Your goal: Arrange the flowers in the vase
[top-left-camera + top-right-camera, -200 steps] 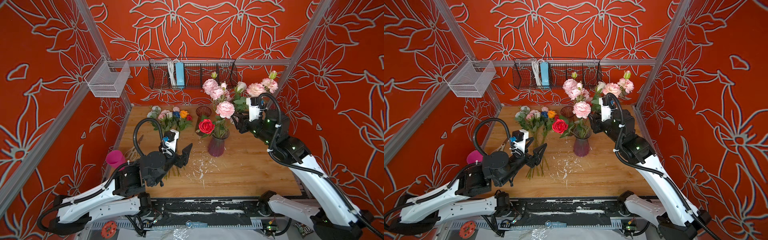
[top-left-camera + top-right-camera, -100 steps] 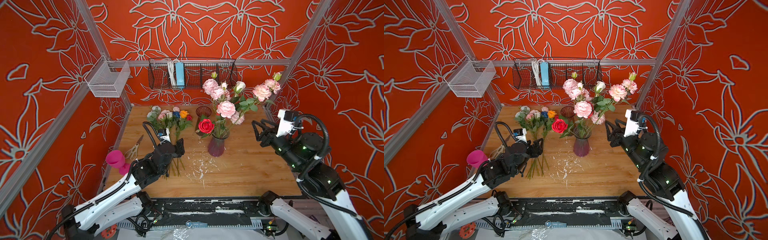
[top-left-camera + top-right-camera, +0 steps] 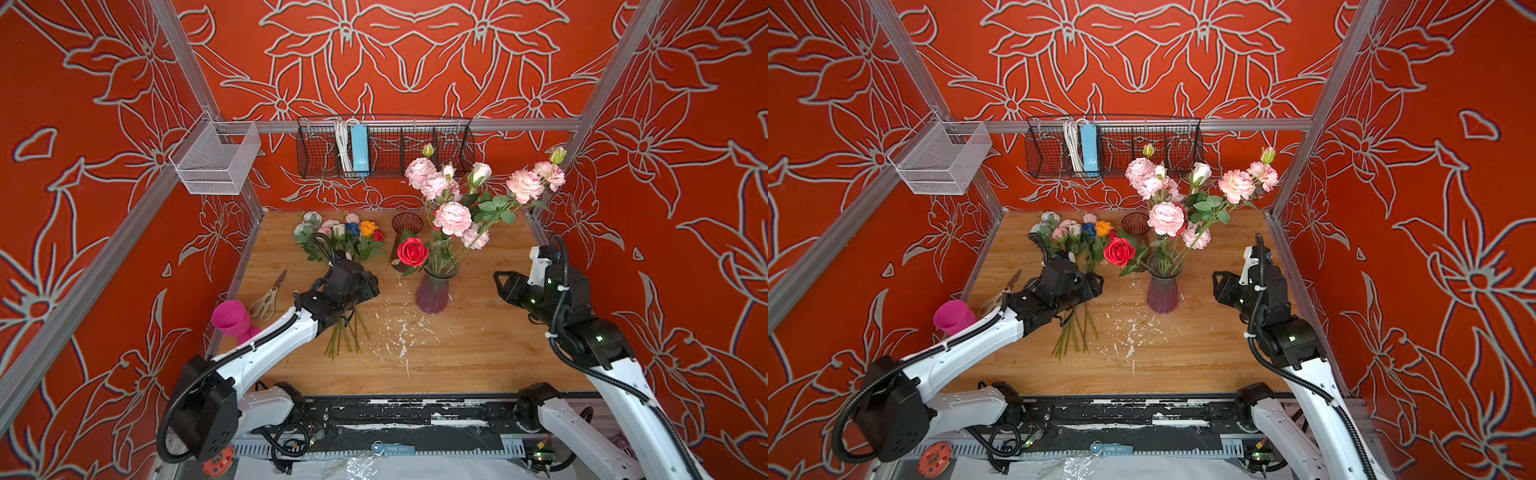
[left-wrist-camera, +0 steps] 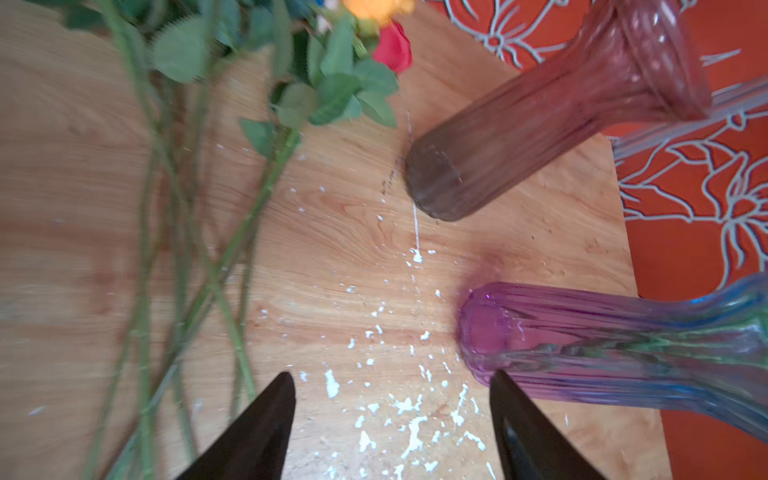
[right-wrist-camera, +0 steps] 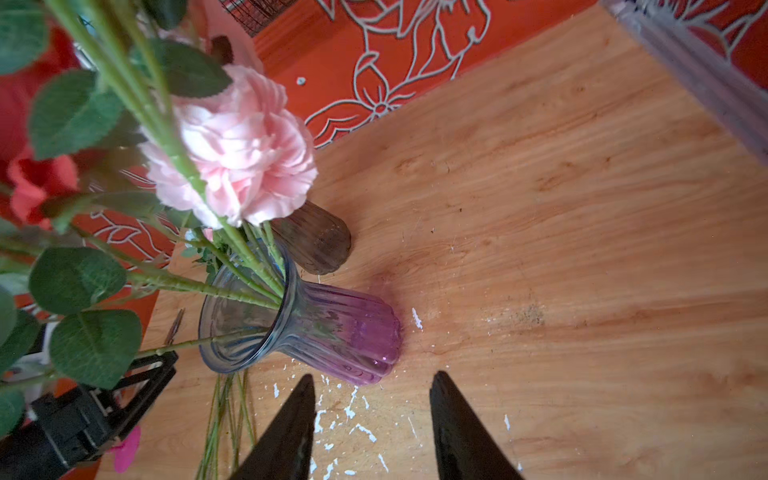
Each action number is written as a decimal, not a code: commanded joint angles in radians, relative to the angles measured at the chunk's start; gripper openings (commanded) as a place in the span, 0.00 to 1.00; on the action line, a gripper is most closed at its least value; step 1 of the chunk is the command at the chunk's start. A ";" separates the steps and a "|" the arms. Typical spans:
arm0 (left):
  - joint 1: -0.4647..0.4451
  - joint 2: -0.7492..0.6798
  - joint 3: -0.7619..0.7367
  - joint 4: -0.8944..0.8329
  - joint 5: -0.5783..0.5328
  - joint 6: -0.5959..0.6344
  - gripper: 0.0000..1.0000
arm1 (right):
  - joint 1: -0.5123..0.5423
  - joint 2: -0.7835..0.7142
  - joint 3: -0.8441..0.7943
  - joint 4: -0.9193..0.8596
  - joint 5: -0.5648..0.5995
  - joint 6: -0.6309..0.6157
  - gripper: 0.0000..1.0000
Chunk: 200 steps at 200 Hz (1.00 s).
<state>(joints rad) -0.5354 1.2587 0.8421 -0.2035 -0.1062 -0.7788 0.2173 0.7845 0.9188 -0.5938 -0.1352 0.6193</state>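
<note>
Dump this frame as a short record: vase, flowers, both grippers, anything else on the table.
vase: purple vase, upright, mid-table
in vase: pink blooms, red rose
not yet placed: loose bunch, lying flat, left of the vase in both top views
left gripper: open, empty, low by the bunch's stems
right gripper: open, empty, apart from the vase
other: brown vase empty; scissors; pink cup

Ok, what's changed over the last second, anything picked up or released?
The right gripper pulled back from the pink flowers in the vase, jaws open and empty. The left gripper reached forward and down over the stems of the loose flowers, jaws open, gripping nothing. The vase, spare vase and scissors stayed put.
</note>
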 commanded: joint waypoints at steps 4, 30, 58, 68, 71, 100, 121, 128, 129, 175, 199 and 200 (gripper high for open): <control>0.006 0.068 0.018 0.063 0.079 -0.016 0.74 | -0.025 0.102 0.005 0.003 -0.256 0.082 0.47; 0.006 0.163 0.044 0.112 0.133 -0.019 0.74 | -0.024 0.133 0.015 0.030 -0.274 0.107 0.50; 0.005 0.279 0.090 0.169 0.212 -0.018 0.73 | -0.024 0.170 0.046 0.048 -0.288 0.127 0.51; 0.005 0.321 0.118 0.176 0.235 -0.012 0.71 | -0.025 0.196 0.063 0.049 -0.302 0.132 0.51; 0.005 0.330 0.125 0.177 0.240 -0.008 0.71 | -0.024 0.201 0.068 0.051 -0.304 0.132 0.51; 0.003 0.417 0.152 0.236 0.273 -0.008 0.70 | -0.019 0.279 0.126 0.046 -0.303 0.080 0.47; -0.008 0.475 0.165 0.300 0.315 -0.025 0.68 | -0.008 0.334 0.167 0.037 -0.310 0.058 0.44; -0.015 0.495 0.178 0.305 0.325 -0.029 0.68 | 0.004 0.347 0.175 0.039 -0.302 0.058 0.43; -0.015 0.496 0.180 0.307 0.327 -0.028 0.68 | 0.006 0.349 0.177 0.038 -0.300 0.059 0.43; -0.058 0.576 0.221 0.393 0.396 -0.013 0.66 | 0.062 0.428 0.204 0.045 -0.260 0.023 0.43; -0.067 0.602 0.232 0.415 0.425 -0.010 0.66 | 0.074 0.445 0.209 0.048 -0.222 0.020 0.42; -0.067 0.604 0.232 0.416 0.425 -0.010 0.66 | 0.073 0.446 0.210 0.047 -0.222 0.019 0.41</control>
<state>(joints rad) -0.5919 1.8317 1.0481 0.1425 0.2615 -0.7872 0.2813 1.2190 1.0912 -0.5545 -0.4103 0.6579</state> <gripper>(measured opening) 0.662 0.421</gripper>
